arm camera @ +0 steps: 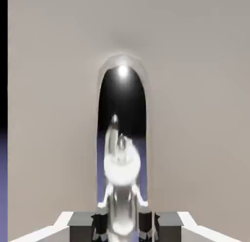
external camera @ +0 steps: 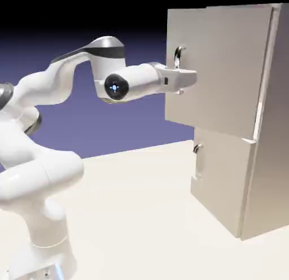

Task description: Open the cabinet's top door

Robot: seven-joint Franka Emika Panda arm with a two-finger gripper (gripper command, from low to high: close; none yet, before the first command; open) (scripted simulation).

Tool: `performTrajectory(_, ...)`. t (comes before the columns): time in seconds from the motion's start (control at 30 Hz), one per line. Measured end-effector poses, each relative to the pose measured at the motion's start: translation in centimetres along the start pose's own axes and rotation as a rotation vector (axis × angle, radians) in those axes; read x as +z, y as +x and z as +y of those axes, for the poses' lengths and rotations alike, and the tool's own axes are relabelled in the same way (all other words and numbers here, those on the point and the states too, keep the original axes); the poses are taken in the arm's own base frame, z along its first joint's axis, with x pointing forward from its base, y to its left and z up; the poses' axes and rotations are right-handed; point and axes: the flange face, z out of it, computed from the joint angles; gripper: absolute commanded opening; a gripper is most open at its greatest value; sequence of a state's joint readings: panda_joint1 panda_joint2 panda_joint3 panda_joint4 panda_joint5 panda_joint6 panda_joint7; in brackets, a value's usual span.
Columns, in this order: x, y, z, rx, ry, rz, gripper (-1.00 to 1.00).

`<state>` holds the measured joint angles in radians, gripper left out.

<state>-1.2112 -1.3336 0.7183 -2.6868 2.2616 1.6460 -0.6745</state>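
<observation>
The beige-grey cabinet (external camera: 265,160) stands at the right of the exterior view. Its top door (external camera: 226,64) hangs slightly ajar, with the handle edge standing out further than the lower door beneath it. A curved silver handle (external camera: 178,56) sits near that edge. My gripper (external camera: 186,79) reaches level from the left and meets the handle's lower part. The hand view has the shiny handle (arm camera: 122,138) rising between my two dark fingertips (arm camera: 100,224), and my gripper (arm camera: 122,225) is shut on it. Behind it the door panel (arm camera: 195,114) fills the view.
The shorter lower door (external camera: 220,177) is shut, and its small handle (external camera: 197,149) sits near its upper left corner. The white arm (external camera: 39,171) rises from the lower left over the pale tabletop (external camera: 141,217).
</observation>
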Motion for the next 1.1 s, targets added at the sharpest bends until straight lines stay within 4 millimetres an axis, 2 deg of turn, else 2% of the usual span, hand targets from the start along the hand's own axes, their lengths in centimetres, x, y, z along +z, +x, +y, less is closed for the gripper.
performTrajectory(0.27,-5.0,2.5,2.5,0.000,0.147,-0.147,-1.00)
performTrajectory(0.57,-9.7,6.3,6.3,0.000,0.321,-0.321,-1.00)
performTrajectory(0.83,-12.6,10.0,10.0,0.000,0.463,-0.463,-1.00)
performTrajectory(1.1,-14.3,13.8,13.8,0.000,0.601,-0.601,-1.00)
